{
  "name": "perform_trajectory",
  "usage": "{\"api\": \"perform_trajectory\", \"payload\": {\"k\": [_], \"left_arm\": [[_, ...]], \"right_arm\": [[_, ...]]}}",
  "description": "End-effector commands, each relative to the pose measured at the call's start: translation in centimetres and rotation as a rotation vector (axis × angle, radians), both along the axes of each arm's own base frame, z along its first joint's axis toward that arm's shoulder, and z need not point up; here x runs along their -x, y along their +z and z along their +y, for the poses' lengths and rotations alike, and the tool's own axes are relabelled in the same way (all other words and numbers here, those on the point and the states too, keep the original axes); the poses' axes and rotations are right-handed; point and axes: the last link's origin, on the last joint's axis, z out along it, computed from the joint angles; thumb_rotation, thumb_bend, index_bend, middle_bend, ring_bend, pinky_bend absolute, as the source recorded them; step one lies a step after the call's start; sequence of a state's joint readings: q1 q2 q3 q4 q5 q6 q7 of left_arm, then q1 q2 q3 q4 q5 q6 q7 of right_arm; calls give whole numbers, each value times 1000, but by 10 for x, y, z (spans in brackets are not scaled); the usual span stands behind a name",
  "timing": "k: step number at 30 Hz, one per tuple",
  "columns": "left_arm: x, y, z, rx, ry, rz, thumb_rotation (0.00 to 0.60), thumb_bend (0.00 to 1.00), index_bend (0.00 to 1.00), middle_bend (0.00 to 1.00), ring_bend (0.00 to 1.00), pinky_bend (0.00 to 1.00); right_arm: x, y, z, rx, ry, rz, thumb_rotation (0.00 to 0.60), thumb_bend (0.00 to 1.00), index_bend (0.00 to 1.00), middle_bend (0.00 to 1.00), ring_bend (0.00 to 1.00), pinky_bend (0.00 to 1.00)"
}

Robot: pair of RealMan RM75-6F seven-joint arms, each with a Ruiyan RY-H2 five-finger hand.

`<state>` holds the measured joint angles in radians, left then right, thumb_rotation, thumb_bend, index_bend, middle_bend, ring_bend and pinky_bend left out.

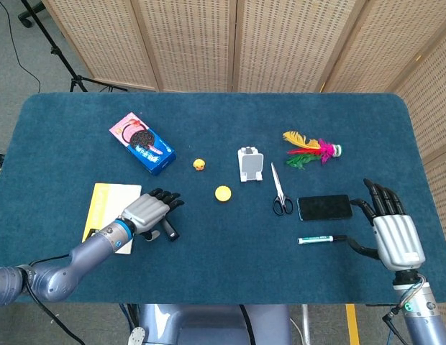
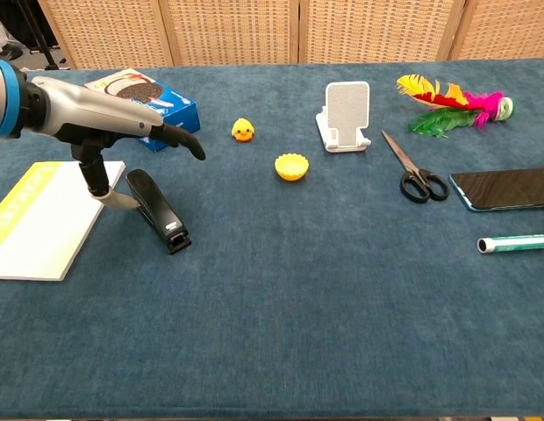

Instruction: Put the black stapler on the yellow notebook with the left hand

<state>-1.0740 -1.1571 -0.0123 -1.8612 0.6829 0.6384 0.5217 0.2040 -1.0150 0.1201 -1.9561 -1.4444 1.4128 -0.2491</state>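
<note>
Chest view shows the left robot hand (image 2: 105, 123) released, fingers spread above the black stapler (image 2: 157, 210), its thumb reaching down just beside the stapler's rear end. The yellow notebook (image 2: 44, 217) lies just left of the hand on the table (image 2: 342, 298)

stapler (image 2: 156, 210) right of notebook (image 2: 42, 217), not touching

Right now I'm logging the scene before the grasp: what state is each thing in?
left hand: open, fingers spread over the stapler
black stapler: closed, lying on the table, not lifted
yellow notebook: closed, flat
scissors: closed
phone: screen dark
right hand: open, holds nothing
</note>
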Motion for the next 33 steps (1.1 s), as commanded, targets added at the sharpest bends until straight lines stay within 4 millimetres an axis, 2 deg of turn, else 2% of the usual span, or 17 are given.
{"api": "perform_trajectory", "payload": {"k": [1, 6, 9, 15, 23, 33], "left_arm": [[0, -3, 1, 1, 0, 5, 600, 355, 138, 39, 0, 40], [-1, -8, 1, 6, 5, 3, 600, 361, 193, 84, 1, 60], [-3, -14, -1, 28, 2, 5, 600, 398, 224, 111, 12, 72], [-3, -19, -5, 66, 23, 2, 600, 451, 228, 114, 15, 75], [0, -18, -8, 72, 26, 17, 600, 455, 228, 114, 15, 76], [15, -14, -4, 72, 26, 99, 600, 456, 228, 114, 14, 76]], "right_arm": [[0, 0, 0, 2, 1, -2, 600, 208, 257, 12, 0, 70], [-1, 0, 0, 3, 7, -5, 600, 208, 257, 13, 0, 70], [0, 0, 0, 8, 9, -5, 600, 208, 257, 13, 0, 70], [0, 0, 0, 13, 12, -4, 600, 208, 257, 24, 0, 61], [0, 1, -1, 24, 16, -7, 600, 208, 257, 28, 0, 61], [-2, 0, 0, 38, 35, -14, 600, 208, 257, 28, 0, 61]]}}
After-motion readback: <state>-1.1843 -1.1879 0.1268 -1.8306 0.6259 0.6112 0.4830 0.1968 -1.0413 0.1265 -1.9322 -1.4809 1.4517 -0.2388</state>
